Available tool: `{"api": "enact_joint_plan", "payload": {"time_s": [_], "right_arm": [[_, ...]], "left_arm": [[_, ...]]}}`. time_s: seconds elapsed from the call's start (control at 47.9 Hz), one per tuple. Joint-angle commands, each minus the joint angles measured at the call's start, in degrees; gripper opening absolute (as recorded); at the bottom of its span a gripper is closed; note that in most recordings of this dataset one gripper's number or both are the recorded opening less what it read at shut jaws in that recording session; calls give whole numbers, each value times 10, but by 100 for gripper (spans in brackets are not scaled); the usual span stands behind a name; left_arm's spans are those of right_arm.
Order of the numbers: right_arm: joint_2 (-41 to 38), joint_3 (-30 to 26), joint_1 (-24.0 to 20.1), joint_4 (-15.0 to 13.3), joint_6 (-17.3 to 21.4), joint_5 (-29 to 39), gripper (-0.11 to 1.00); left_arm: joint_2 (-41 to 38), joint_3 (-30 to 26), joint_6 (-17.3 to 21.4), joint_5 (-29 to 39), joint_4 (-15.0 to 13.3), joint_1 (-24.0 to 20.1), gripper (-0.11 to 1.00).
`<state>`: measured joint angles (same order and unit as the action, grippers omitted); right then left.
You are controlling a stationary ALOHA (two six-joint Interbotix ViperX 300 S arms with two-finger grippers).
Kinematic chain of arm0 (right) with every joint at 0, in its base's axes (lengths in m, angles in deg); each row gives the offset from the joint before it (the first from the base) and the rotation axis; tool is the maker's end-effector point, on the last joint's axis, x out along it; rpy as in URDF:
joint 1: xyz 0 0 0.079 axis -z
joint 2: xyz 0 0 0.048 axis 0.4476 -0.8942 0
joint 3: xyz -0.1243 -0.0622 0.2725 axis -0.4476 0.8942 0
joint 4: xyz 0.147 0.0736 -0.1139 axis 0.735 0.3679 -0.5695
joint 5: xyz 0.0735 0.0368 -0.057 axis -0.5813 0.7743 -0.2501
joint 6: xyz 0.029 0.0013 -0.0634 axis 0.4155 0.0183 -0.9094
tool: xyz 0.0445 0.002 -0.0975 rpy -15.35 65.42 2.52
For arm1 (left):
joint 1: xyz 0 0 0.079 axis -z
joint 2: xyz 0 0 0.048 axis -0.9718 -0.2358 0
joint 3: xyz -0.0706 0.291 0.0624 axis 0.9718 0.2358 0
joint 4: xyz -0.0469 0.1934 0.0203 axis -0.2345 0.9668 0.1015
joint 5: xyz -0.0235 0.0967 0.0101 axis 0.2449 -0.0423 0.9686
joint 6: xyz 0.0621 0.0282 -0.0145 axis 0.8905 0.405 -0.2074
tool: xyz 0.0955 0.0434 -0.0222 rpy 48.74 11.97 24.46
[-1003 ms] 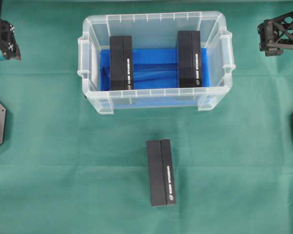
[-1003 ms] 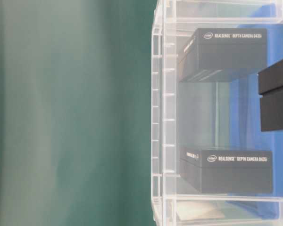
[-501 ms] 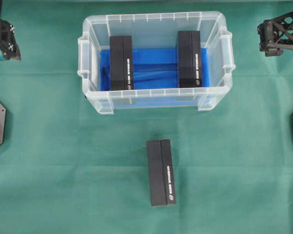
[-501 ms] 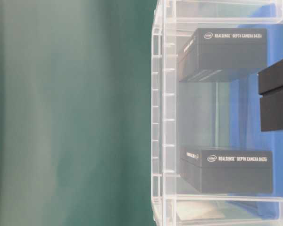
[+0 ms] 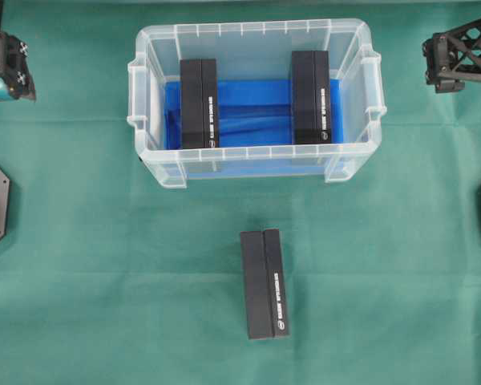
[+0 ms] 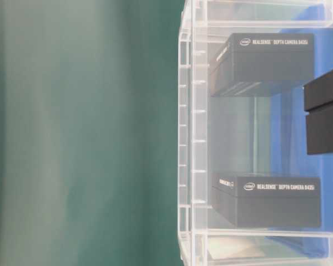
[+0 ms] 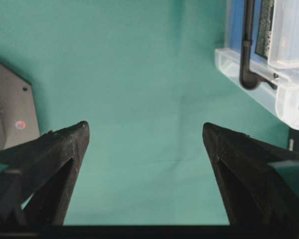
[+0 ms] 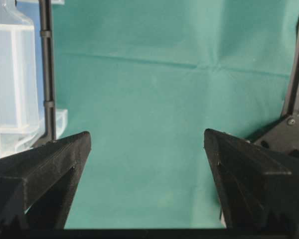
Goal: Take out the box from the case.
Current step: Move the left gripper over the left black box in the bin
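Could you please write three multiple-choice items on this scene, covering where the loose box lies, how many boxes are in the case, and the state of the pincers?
1. Where is the black box outside the case?
A. on the green cloth in front of the case
B. on the case's rim
C. in a pincer

2. How many black boxes stand in the case?
A. one
B. two
C. four

3. How are the two pincers?
A. both shut on boxes
B. one open, one shut
C. both open and empty

Answers: 1 A, the outside box lies on the cloth. 2 B, a left box and a right box. 3 C, left pincer and right pincer spread over bare cloth.
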<state>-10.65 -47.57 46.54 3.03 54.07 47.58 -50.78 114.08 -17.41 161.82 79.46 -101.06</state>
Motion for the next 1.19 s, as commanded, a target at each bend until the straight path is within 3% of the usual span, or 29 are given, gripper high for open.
{"api": "enact_joint_plan", "payload": {"time_s": [0.0,0.292,0.501,1.17], "right_arm": [[6,-6,0,-2,-1,-4,92],[6,-5,0,-4,-1,-14,92],[6,-6,0,-4,-2,-15,92],[5,-5,1,-18,-2,-35,92]], "left_arm": [[-4,-13,-1,-4,-1,5,96],[-49,-40,-12,-25,-3,30,96],[-116,-91,-17,-35,-3,49,96],[-348,-375,-40,-13,2,104,96]]}}
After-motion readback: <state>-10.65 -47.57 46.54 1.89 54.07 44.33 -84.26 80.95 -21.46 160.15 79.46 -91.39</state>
